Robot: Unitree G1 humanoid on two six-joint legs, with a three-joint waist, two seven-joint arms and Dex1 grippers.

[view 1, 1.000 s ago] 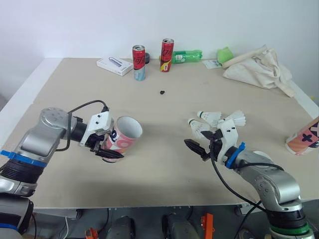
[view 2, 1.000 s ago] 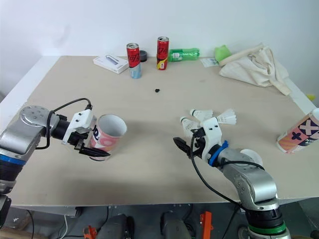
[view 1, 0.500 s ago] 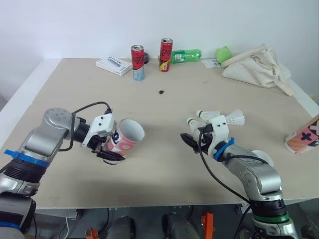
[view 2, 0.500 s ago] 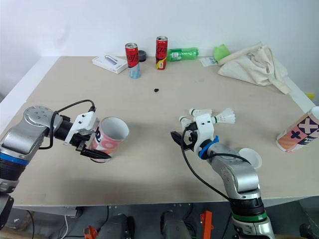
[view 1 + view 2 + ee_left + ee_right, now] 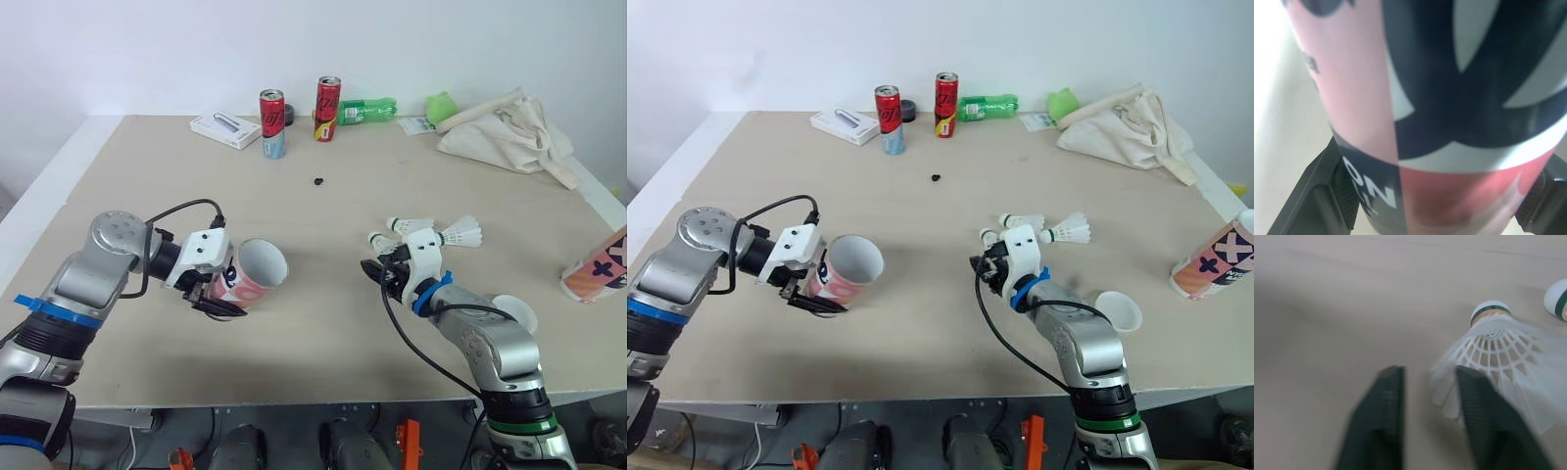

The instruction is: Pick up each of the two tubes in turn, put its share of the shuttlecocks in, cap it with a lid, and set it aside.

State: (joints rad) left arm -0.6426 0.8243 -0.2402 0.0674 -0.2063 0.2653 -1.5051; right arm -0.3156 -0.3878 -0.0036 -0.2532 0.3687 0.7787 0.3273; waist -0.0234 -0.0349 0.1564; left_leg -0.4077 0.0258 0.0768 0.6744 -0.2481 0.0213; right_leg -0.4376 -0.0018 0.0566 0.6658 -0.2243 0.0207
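The left end effector (image 5: 223, 292) clamps the pink tube (image 5: 257, 274) near the surface's front left, tilted with its mouth facing the middle. The right end effector (image 5: 378, 275), narrowly parted and empty, sits just beside the shuttlecocks (image 5: 433, 233) right of centre. They look featherlight with crushable skirts, so pinching the cork head seems safest.

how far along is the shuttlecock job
One tube looks done, set aside at the right; the remaining shuttlecocks lie on the table. In hand: the left gripper grips one tube, uncapped; the right gripper, open, is at the shuttlecocks. Left: filling, capping, and setting aside this last tube.
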